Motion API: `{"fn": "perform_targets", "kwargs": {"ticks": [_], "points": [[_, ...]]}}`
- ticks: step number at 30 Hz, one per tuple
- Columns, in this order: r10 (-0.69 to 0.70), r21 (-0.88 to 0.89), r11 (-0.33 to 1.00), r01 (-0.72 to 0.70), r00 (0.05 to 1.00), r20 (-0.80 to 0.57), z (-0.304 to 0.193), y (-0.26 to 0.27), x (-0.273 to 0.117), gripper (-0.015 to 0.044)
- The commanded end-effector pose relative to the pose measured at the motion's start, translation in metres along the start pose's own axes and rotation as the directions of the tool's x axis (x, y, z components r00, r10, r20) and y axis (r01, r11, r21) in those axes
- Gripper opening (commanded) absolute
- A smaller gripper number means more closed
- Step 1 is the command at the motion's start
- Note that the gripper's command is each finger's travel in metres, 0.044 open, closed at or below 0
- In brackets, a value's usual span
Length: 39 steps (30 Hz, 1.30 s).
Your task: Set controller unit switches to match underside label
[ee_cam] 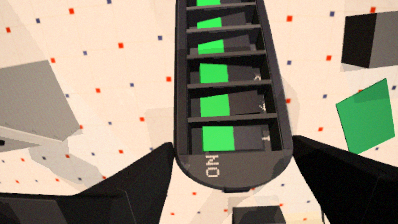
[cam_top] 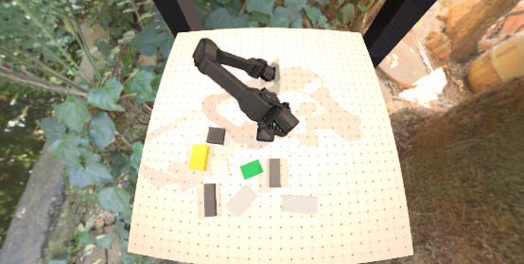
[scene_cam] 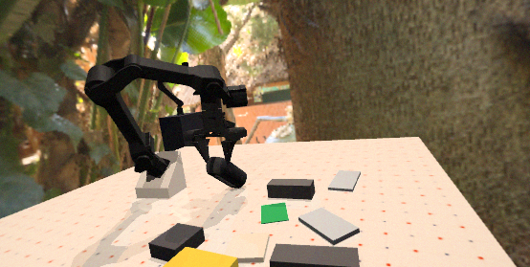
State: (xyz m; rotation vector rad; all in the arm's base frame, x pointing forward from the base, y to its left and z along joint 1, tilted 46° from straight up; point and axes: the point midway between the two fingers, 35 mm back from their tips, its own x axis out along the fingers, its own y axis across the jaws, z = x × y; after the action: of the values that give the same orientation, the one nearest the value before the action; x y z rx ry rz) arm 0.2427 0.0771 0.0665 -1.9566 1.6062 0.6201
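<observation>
The dark grey controller unit [scene_cam: 227, 173] [ee_cam: 218, 172] is between the fingers of my gripper [scene_cam: 218, 158] [ee_cam: 232, 146], which is shut on its sides near the end marked ON. In the exterior view the unit is tilted, its far end low over the bench; I cannot tell if it touches. In the wrist view its switch side faces the camera, green halves left and dark halves right. Numerals 1, 2 and 3 show from the near end; the farthest rocker is cut off by the frame. The exact tilt of each rocker is hard to tell. The underside label is hidden.
A green plate [cam_top: 252, 169] [scene_cam: 275, 212] and a long dark block [cam_top: 274, 173] [scene_cam: 291, 189] lie nearest the unit. A small dark block [cam_top: 216, 135], a yellow block [cam_top: 199, 157], another long dark block [cam_top: 210, 200] and two grey plates [cam_top: 241, 201] [cam_top: 300, 203] lie around them.
</observation>
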Motion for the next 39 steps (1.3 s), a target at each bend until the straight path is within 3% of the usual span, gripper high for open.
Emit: {"fn": "perform_targets", "kwargs": {"ticks": [1,39], "points": [[-0.004,0.004,1.0,0.004,1.0,-0.005,0.004,-0.001,-0.002,0.0336],[-0.003,0.004,1.0,0.004,0.998,-0.06,0.027,0.0,-0.015,0.0336]]}}
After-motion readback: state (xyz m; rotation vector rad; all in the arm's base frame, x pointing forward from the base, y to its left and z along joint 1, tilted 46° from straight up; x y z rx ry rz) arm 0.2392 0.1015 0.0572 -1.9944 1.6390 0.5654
